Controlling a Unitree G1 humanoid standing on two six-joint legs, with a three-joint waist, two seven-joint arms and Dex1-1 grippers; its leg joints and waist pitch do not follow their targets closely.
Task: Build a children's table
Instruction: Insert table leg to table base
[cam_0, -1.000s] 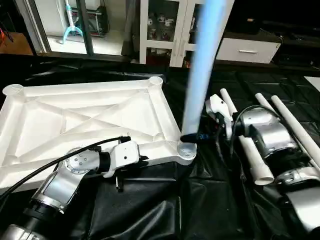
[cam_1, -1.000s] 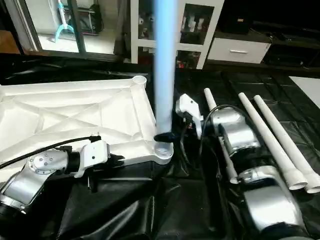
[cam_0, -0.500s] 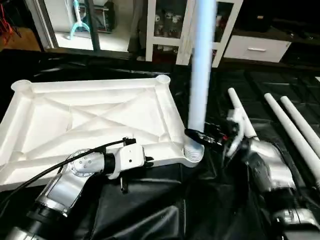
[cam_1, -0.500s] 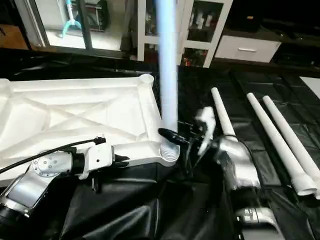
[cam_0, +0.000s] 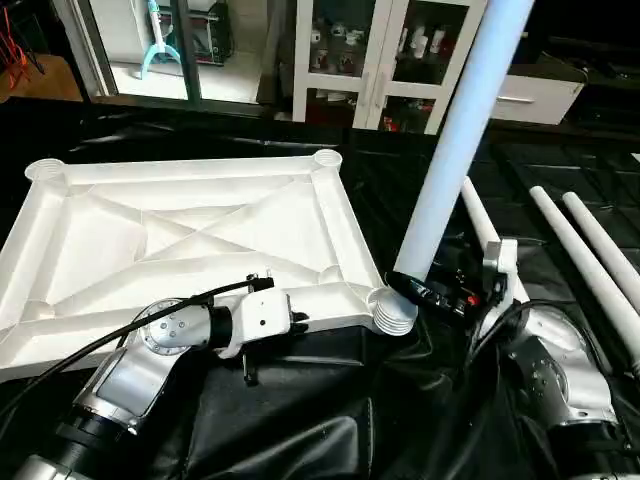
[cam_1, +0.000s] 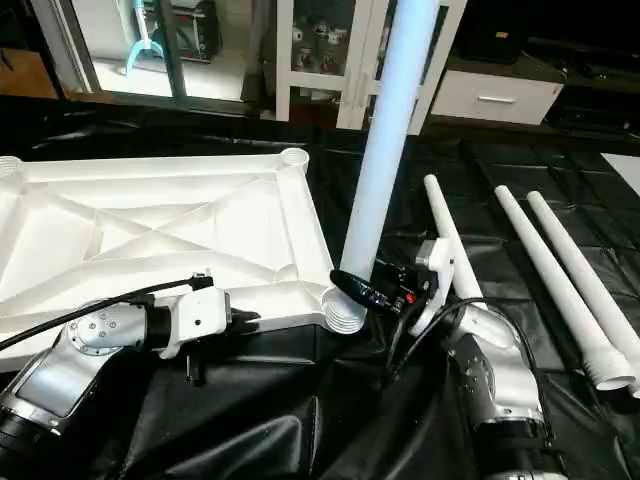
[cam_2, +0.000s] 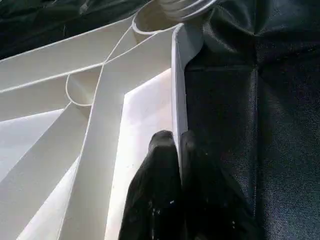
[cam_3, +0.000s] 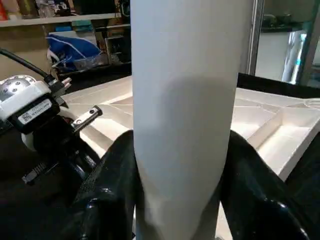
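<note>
My right gripper (cam_1: 372, 290) clasps the leg (cam_1: 385, 150), which leans up and away rightward, its foot beside the corner socket (cam_1: 345, 310); my left gripper (cam_2: 176, 145) pinches the tabletop (cam_0: 180, 230) rim.

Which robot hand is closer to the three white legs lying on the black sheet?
Right. The right tool, gripping the tilted leg, sits just beside the lying legs. The left tool pinches the tabletop's rim, farther away.

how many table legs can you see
4. One leg is held in the right pincer, tilted over the tabletop's near corner socket. Three legs lie on the black sheet to the right.
</note>
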